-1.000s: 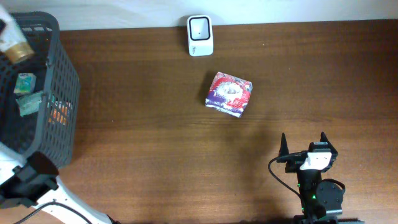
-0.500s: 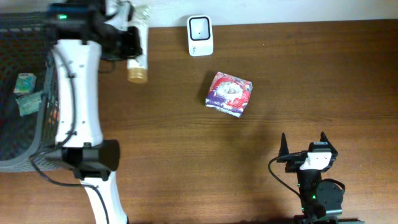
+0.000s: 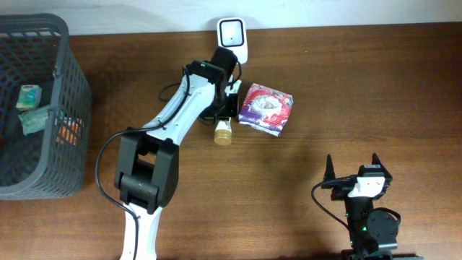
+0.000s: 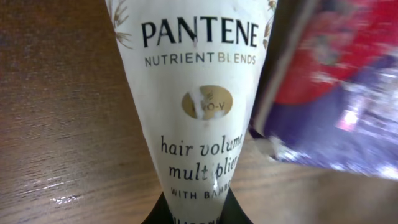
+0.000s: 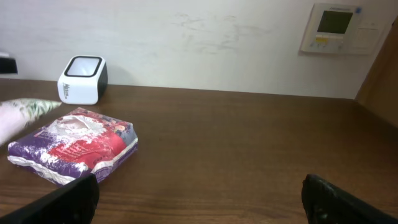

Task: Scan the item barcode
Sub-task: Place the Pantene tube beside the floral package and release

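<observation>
The item is a white Pantene tube (image 4: pixel 199 93) with a gold cap (image 3: pixel 224 136). My left gripper (image 4: pixel 198 214) is shut on its body, a black finger on each side. From overhead the left gripper (image 3: pixel 229 100) holds the tube (image 3: pixel 224 128) just in front of the white barcode scanner (image 3: pixel 232 40), right beside a red and purple packet (image 3: pixel 266 108). No barcode shows on the tube's printed face. My right gripper (image 3: pixel 352 167) stands open at the front right, nothing between its fingers (image 5: pixel 68 199). Its wrist view shows the scanner (image 5: pixel 83 79) and the tube's blurred end (image 5: pixel 18 115).
A dark mesh basket (image 3: pixel 68 108) with several small items stands at the far left. The packet (image 5: pixel 71 146) lies flat on the wooden table, touching or nearly touching the tube. A control panel (image 5: pixel 339 28) hangs on the back wall.
The left arm swung right from the basket, carrying the tube across the table. It now sits below the scanner next to the packet. The right arm has not moved.
</observation>
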Robot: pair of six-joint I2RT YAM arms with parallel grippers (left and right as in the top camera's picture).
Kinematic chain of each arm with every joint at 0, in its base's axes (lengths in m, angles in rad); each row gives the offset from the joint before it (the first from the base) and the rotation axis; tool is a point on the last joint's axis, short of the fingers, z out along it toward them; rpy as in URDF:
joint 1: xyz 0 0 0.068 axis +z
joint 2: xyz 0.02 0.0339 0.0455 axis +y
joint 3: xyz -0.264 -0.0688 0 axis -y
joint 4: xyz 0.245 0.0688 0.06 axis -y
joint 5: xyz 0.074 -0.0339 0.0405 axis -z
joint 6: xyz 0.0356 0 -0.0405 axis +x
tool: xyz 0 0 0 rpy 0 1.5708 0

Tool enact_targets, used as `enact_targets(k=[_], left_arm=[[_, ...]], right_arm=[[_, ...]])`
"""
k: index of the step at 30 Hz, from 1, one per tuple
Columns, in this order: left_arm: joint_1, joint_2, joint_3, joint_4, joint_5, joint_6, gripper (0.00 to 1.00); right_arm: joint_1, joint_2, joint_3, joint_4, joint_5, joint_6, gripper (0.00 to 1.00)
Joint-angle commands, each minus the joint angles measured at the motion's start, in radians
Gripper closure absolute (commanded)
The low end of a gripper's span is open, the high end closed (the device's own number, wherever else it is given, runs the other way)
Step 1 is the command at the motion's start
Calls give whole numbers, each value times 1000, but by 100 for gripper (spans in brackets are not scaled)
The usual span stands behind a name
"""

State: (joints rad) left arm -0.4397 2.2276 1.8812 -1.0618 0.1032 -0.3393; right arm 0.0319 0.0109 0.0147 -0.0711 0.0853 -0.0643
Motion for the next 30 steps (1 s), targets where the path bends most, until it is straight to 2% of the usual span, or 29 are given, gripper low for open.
enact_targets(k=[1,10,15,19,22,25,30], left_arm=[[-6,-17,-39,37,-40,-54,100],[-141,-18,-62,40,105,-110,100],[-137,-18,-59,40,120,-121,100],[-135,-18,-59,32,257,-146,100],[-135,-18,-59,13,238,-146,100],[-137,-18,-59,14,315,-146,100],[-134,-18,-59,76,542,-146,100]], right_arm=[[-6,-7,-9,-3,2,-7,1],[-6,-7,-9,-3,2,-7,1],[-6,-7,-9,-3,2,-7,1],[-6,-7,-9,-3,2,-7,1],[-6,-7,-9,-3,2,-7,1],[-6,-7,-9,-3,2,-7,1],[-6,-7,-9,-3,2,-7,1]])
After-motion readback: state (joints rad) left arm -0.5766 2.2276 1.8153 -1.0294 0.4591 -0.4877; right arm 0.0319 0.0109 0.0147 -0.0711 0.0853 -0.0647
